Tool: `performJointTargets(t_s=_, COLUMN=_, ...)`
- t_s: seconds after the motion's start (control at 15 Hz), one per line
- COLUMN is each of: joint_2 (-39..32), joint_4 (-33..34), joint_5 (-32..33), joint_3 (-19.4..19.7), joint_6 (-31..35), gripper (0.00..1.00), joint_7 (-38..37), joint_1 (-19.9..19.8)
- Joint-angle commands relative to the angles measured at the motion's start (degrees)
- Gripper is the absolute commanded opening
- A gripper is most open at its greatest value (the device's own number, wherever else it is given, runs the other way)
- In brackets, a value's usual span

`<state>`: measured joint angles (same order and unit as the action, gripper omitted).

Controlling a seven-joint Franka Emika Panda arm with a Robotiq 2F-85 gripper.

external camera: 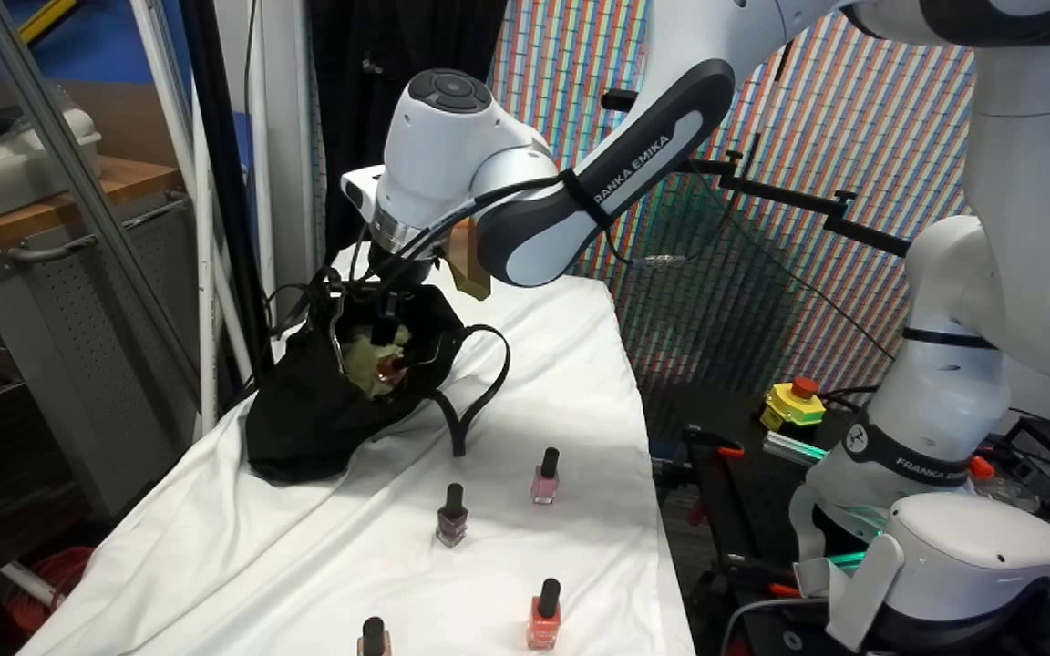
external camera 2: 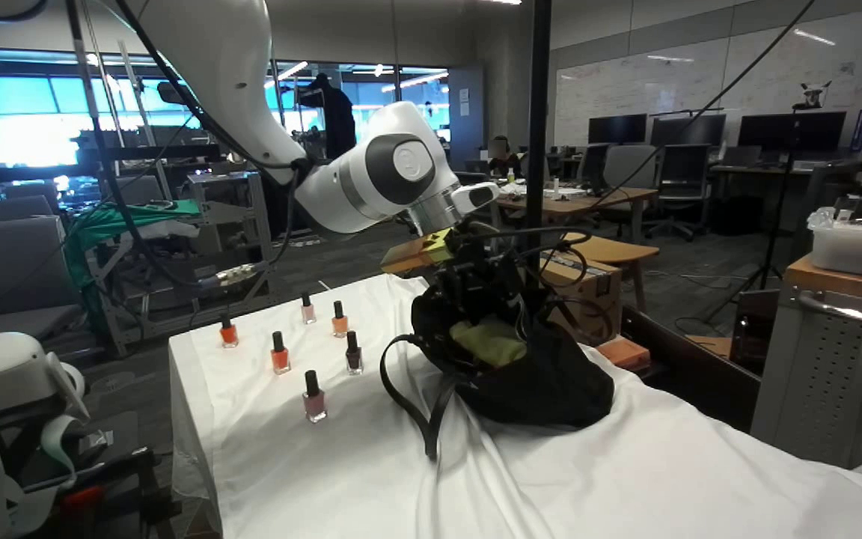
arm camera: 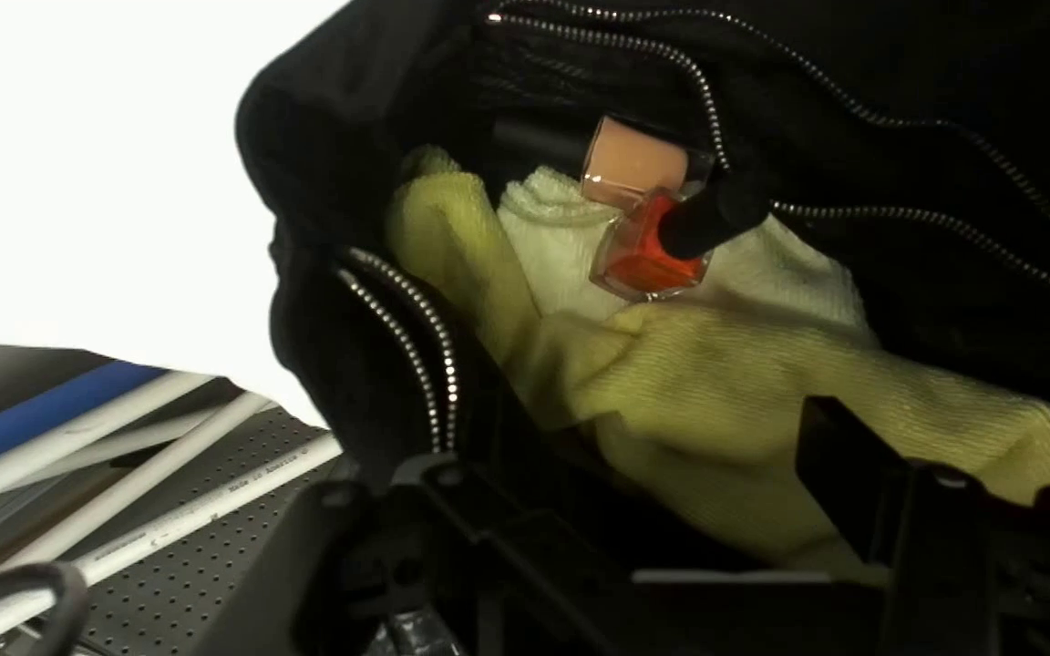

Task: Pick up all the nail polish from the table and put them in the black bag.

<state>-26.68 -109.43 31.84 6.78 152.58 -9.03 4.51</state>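
The black bag (external camera: 306, 419) slouches on the white-draped table (external camera 2: 371, 479), its mouth spread. In the wrist view a peach nail polish (arm camera: 639, 164) and a red-orange nail polish (arm camera: 648, 260) lie inside, touching, on pale and yellow-green cloth. My gripper (arm camera: 671, 433) reaches into the bag mouth with jaws apart and no bottle seen between them; its left finger blends into the dark lining. Several bottles stand upright on the table, among them a mauve one (external camera 2: 314, 404), a dark one (external camera 2: 354, 359), a red-orange one (external camera 2: 280, 359) and a pale pink one (external camera 2: 307, 311).
A loop handle (external camera: 488, 383) of the bag trails onto the cloth. Upright white poles (external camera: 206, 273) rise close beside the bag. A cardboard box (external camera 2: 584, 292) sits behind it. Near the robot's base is a white headset (external camera: 972, 556).
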Motion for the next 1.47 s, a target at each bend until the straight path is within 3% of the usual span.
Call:
performJointTargets(t_s=0.0, joint_2=2.6, joint_4=-2.4, joint_5=0.0, joint_3=1.2, joint_6=0.1, gripper=1.00, joint_7=0.3, joint_1=1.6)
performJointTargets(t_s=0.87, joint_2=27.7, joint_4=-27.4, joint_5=-7.3, joint_3=-3.5, joint_6=-10.0, gripper=1.00, joint_7=2.4, joint_1=-0.4)
performJointTargets(t_s=1.4, joint_2=31.7, joint_4=-37.6, joint_5=-14.3, joint_3=-8.3, joint_6=-11.5, gripper=1.00, joint_7=2.9, joint_1=0.5)
